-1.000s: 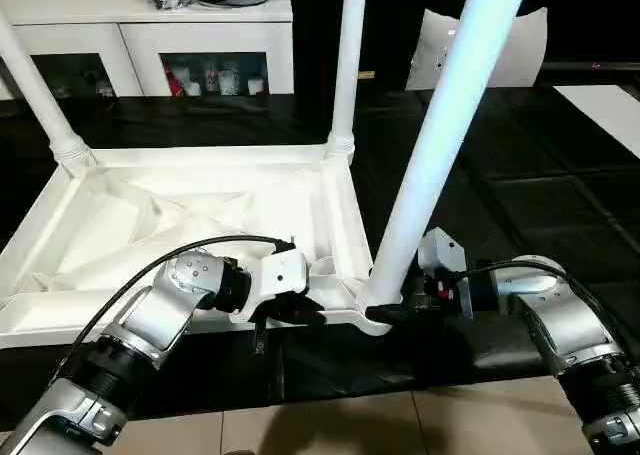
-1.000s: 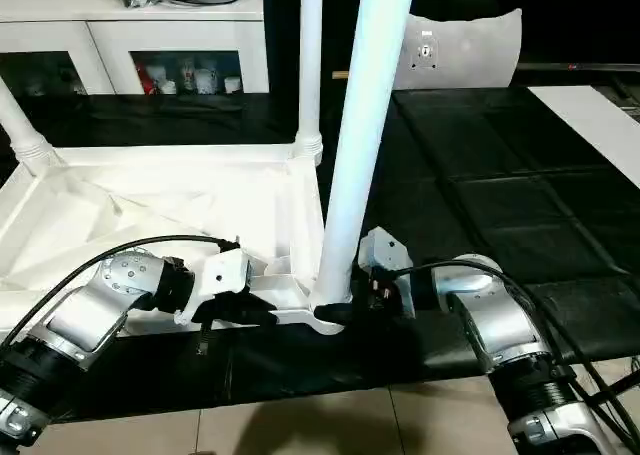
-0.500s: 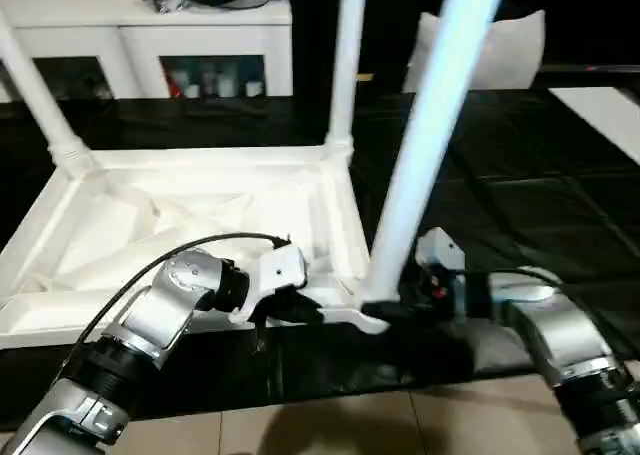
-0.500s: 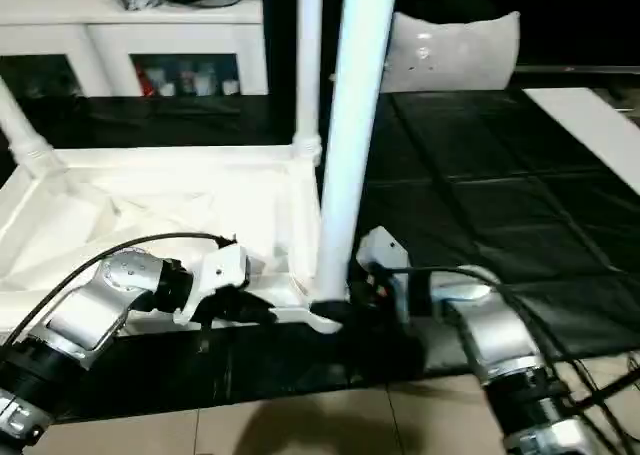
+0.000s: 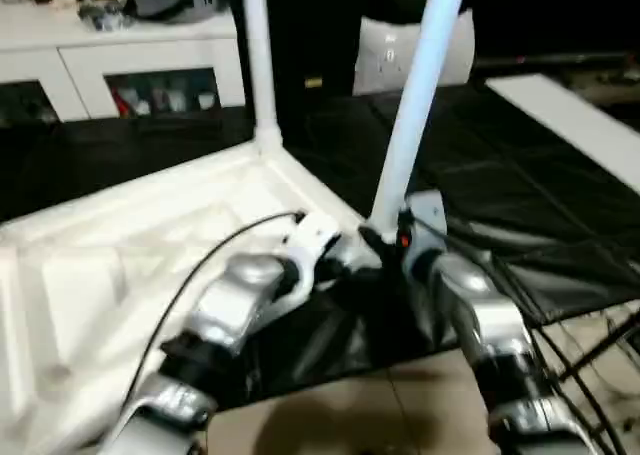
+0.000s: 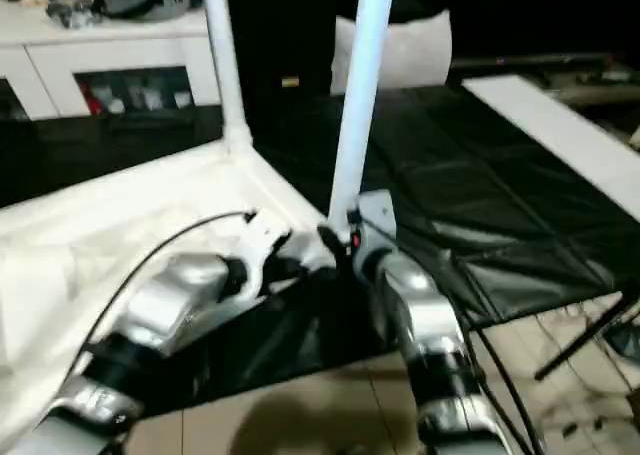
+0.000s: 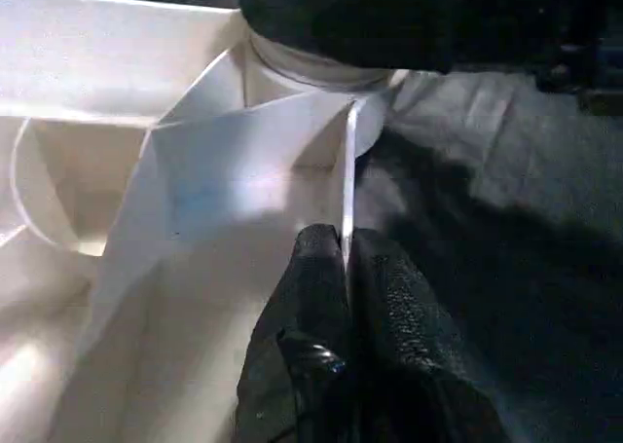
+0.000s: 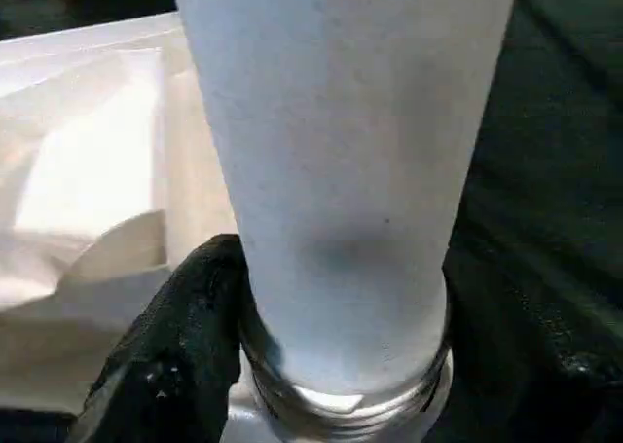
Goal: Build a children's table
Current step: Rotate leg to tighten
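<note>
- Right claw (image 8: 341, 365): clamped around near leg (image 5: 415, 105) at its base, by the corner socket.
- Left claw (image 7: 348, 297): closed, pinching the top's (image 5: 150, 245) thin rim beside that socket.
- Top: one, underside up on black mat (image 5: 500, 175).
- Legs: two visible, long axes upright, socketed at corners; far leg (image 5: 256, 55).
</note>
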You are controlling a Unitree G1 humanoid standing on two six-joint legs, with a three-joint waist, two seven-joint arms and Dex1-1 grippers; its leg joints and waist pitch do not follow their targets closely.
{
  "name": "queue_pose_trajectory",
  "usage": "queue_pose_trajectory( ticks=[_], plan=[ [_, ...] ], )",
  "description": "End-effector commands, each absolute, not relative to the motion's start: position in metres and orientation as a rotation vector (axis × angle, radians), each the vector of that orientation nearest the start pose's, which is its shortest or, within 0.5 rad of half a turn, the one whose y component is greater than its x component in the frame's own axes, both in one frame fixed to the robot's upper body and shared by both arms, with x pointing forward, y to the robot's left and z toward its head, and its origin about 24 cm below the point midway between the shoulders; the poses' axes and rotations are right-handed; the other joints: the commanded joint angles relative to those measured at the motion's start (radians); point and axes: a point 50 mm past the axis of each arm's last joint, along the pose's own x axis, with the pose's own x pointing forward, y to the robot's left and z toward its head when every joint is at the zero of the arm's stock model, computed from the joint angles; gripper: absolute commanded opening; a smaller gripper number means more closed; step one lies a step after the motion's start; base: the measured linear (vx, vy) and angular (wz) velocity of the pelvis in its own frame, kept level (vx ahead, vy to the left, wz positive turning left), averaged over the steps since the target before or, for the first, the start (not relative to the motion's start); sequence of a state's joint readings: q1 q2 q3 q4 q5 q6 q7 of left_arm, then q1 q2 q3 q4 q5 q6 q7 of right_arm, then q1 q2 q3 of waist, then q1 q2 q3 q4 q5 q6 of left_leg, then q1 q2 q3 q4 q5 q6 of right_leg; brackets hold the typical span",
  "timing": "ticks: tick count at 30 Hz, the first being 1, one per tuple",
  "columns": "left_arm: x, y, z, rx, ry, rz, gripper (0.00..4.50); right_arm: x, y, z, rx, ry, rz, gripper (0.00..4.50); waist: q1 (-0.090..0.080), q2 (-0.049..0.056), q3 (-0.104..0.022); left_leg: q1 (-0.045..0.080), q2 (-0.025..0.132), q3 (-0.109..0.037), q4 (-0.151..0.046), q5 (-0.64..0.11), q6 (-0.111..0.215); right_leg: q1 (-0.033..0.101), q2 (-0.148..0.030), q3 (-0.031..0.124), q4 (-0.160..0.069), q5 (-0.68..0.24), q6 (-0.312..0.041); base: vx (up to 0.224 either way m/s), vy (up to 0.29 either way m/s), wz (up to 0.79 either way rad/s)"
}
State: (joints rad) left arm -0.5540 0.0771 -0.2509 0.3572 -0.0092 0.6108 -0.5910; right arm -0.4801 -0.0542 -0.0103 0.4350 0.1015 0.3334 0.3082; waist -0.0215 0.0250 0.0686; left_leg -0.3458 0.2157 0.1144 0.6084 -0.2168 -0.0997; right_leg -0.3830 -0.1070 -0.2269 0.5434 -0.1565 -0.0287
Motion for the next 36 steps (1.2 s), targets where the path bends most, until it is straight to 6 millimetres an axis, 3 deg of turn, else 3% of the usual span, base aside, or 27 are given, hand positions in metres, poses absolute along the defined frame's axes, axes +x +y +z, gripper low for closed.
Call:
queue_pose_trajectory(
  ticks=[1, 2, 4, 5, 9, 11, 12, 14, 16, 18, 20, 24, 31, 35, 36],
  plan=[
    [0.336, 0.055, 0.096, 0.175, 0.297, -0.787, 0.00, 0.313, -0.079, 0.019, 0.159, 0.436, 0.543, 3.36, 0.002, 0.003, -0.074, -0.008, 0.014, 0.002, -0.070, -0.324, 0.044, 0.062, -0.061, 0.059, -0.091, -0.459, 0.014, 0.000, 0.000, 0.00],
    [0.336, 0.056, 0.095, 0.192, 0.300, -0.785, 0.00, 0.314, -0.078, 0.018, 0.155, 0.437, 0.537, 3.36, 0.003, -0.003, -0.070, -0.010, 0.003, 0.009, -0.070, -0.295, 0.045, 0.057, -0.061, 0.058, -0.091, -0.455, -0.019, 0.000, 0.000, 0.00],
    [0.333, 0.059, 0.093, 0.231, 0.303, -0.809, 0.00, 0.314, -0.080, 0.017, 0.137, 0.431, 0.531, 3.65, 0.001, 0.000, -0.071, -0.021, 0.001, 0.007, -0.071, -0.273, 0.044, 0.062, -0.062, 0.060, -0.086, -0.465, -0.029, 0.000, 0.000, 0.00],
    [0.332, 0.060, 0.092, 0.242, 0.303, -0.819, 0.00, 0.314, -0.081, 0.017, 0.131, 0.428, 0.529, 3.65, 0.001, 0.001, -0.073, -0.019, 0.002, 0.007, -0.071, -0.265, 0.046, 0.061, -0.062, 0.063, -0.085, -0.454, -0.035, 0.000, 0.000, 0.00],
    [0.328, 0.068, 0.087, 0.266, 0.310, -0.874, 0.00, 0.314, -0.093, 0.022, 0.092, 0.359, 0.545, 4.10, 0.016, 0.000, -0.087, -0.025, 0.009, 0.011, -0.069, -0.105, 0.080, 0.060, -0.060, 0.089, -0.047, -0.251, -0.124, 0.000, 0.000, 0.00],
    [0.326, 0.071, 0.087, 0.282, 0.305, -0.908, 0.00, 0.313, -0.097, 0.026, 0.089, 0.335, 0.567, 4.20, 0.022, 0.002, -0.094, -0.029, 0.010, 0.011, -0.065, -0.050, 0.096, 0.064, -0.059, 0.093, -0.034, -0.184, -0.141, 0.000, 0.000, 0.00],
    [0.324, 0.073, 0.085, 0.289, 0.312, -0.937, 0.00, 0.312, -0.102, 0.029, 0.088, 0.317, 0.594, 4.26, 0.028, 0.003, -0.096, -0.029, 0.012, 0.012, -0.061, 0.009, 0.118, 0.061, -0.058, 0.096, -0.021, -0.106, -0.166, 0.000, 0.000, 0.00],
    [0.319, 0.078, 0.081, 0.308, 0.320, -1.007, 0.00, 0.309, -0.115, 0.037, 0.072, 0.266, 0.663, 4.40, 0.037, -0.003, -0.091, -0.031, 0.010, 0.018, -0.058, 0.023, 0.144, 0.060, -0.056, 0.100, -0.017, -0.090, -0.176, 0.000, 0.000, 0.00],
    [0.314, 0.088, 0.073, 0.340, 0.348, -1.075, 0.00, 0.301, -0.136, 0.049, -0.023, 0.227, 0.814, 4.46, 0.053, 0.004, -0.089, -0.026, 0.010, 0.022, -0.059, -0.013, 0.146, 0.060, -0.057, 0.099, -0.026, -0.154, -0.162, 0.000, 0.000, 0.00],
    [0.311, 0.094, 0.071, 0.361, 0.359, -1.127, 0.00, 0.293, -0.147, 0.054, -0.097, 0.234, 0.938, 4.46, 0.068, 0.002, -0.084, -0.021, 0.014, 0.026, -0.063, -0.049, 0.135, 0.057, -0.055, 0.100, -0.035, -0.213, -0.139, 0.000, 0.000, 0.00],
    [0.309, 0.097, 0.070, 0.377, 0.371, -1.166, 0.00, 0.289, -0.153, 0.056, -0.141, 0.250, 1.009, 4.46, 0.074, 0.001, -0.081, -0.020, 0.013, 0.027, -0.066, -0.093, 0.119, 0.057, -0.054, 0.096, -0.042, -0.275, -0.123, 0.000, 0.000, 0.00],
    [0.303, 0.103, 0.068, 0.465, 0.357, -1.280, 0.00, 0.291, -0.165, 0.065, -0.194, 0.253, 1.083, 4.46, 0.082, 0.001, -0.073, -0.003, 0.012, 0.030, -0.072, -0.194, 0.080, 0.046, -0.053, 0.092, -0.068, -0.418, -0.081, 0.000, 0.000, 0.00],
    [0.292, 0.109, 0.065, 0.538, 0.392, -1.449, 0.00, 0.299, -0.168, 0.073, -0.290, 0.251, 1.161, 4.46, 0.090, 0.000, -0.078, -0.002, 0.014, 0.029, -0.073, -0.193, 0.073, 0.048, -0.055, 0.092, -0.064, -0.413, -0.087, 0.000, 0.000, 0.00],
    [0.289, 0.110, 0.064, 0.564, 0.395, -1.499, 0.00, 0.298, -0.166, 0.072, -0.318, 0.268, 1.225, 4.46, 0.100, -0.001, -0.085, -0.010, 0.021, 0.026, -0.073, -0.145, 0.082, 0.053, -0.056, 0.099, -0.046, -0.327, -0.113, 0.000, 0.000, 0.00],
    [0.289, 0.110, 0.065, 0.580, 0.391, -1.521, 0.00, 0.296, -0.165, 0.069, -0.337, 0.289, 1.288, 4.46, 0.102, -0.007, -0.088, -0.011, 0.022, 0.028, -0.072, -0.123, 0.087, 0.054, -0.055, 0.101, -0.038, -0.291, -0.128, 0.000, 0.000, 0.00]
  ],
)
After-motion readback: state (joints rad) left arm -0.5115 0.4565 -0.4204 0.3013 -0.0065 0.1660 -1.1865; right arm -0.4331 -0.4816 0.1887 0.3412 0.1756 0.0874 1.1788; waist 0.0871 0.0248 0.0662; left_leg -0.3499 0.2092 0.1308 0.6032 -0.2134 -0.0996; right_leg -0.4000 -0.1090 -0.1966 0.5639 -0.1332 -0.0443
